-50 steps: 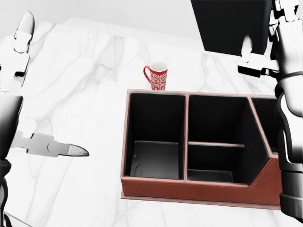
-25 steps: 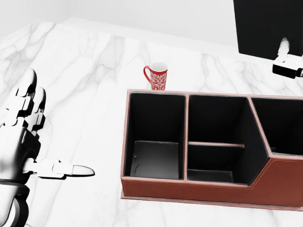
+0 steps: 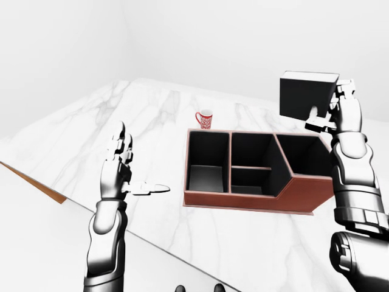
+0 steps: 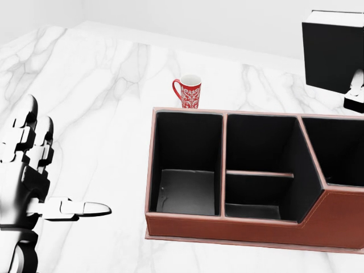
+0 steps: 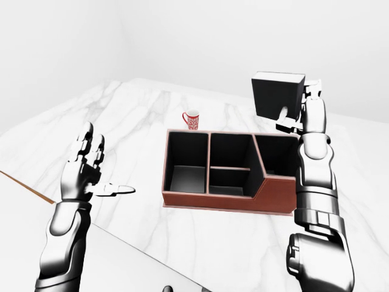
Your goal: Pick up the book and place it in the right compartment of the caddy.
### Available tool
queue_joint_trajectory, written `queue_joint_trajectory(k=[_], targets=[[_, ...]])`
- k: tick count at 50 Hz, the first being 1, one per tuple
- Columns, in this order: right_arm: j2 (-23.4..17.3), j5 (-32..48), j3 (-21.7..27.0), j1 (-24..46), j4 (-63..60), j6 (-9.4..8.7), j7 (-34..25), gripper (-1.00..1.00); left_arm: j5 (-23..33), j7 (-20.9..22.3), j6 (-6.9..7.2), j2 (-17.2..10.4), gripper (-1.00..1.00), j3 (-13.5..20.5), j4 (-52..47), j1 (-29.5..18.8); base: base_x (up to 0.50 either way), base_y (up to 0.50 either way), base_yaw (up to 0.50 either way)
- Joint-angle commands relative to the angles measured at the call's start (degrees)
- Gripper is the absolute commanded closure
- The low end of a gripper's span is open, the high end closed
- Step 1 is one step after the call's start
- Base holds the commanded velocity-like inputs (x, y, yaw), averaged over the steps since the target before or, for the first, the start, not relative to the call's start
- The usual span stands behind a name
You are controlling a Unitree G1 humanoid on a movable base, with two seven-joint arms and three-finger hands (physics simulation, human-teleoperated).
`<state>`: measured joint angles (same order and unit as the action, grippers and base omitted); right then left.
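Observation:
The black book hangs upright in the air, white page edge on top, with my right hand shut on its right side. It hovers above the far side of the caddy's right compartment. The caddy is brown leather with black insides and three sections; its middle one has a low divider. In the head view only the book and a thumb tip show at the top right. My left hand stands open left of the caddy, fingers up, thumb pointing right, holding nothing.
A red patterned mug stands on the marble table, just above the caddy's left compartment in the head view. In the left-eye view the table's edge runs diagonally at the lower left.
In the head view the book has slid right and sunk a little, its top edge now showing. The right arm has left that view. My left hand dropped lower and stays open.

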<state>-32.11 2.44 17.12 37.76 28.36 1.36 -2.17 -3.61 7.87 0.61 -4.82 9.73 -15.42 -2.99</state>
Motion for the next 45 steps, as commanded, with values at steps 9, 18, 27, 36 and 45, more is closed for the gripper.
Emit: queue_joint_trajectory(k=[9,18,27,36,45], targets=[[-0.01,-4.54,0.81,-0.77,4.64,3.64,2.63,1.00,-0.56,-0.27,-2.44,0.41,-1.00,-0.55,1.09,1.13,0.00,0.00,0.00],[-0.82,-3.06,0.79,0.23,3.06,3.64,6.03,1.00,-0.35,-0.29,-3.01,0.47,-1.00,-0.76,2.17,0.98,0.00,0.00,0.00],[-0.81,-3.04,0.82,0.23,3.05,3.64,6.02,1.00,-0.36,-0.31,-3.01,0.45,-1.00,-0.77,2.17,0.98,0.00,0.00,0.00],[-0.80,-3.03,0.83,0.23,3.05,3.64,6.01,1.00,-0.37,-0.31,-3.01,0.45,-1.00,-0.77,2.17,0.98,0.00,0.00,0.00],[-0.80,-3.03,0.83,0.23,3.05,3.64,6.01,1.00,-0.37,-0.31,-3.01,0.44,-1.00,-0.78,2.17,0.98,0.00,0.00,0.00]])
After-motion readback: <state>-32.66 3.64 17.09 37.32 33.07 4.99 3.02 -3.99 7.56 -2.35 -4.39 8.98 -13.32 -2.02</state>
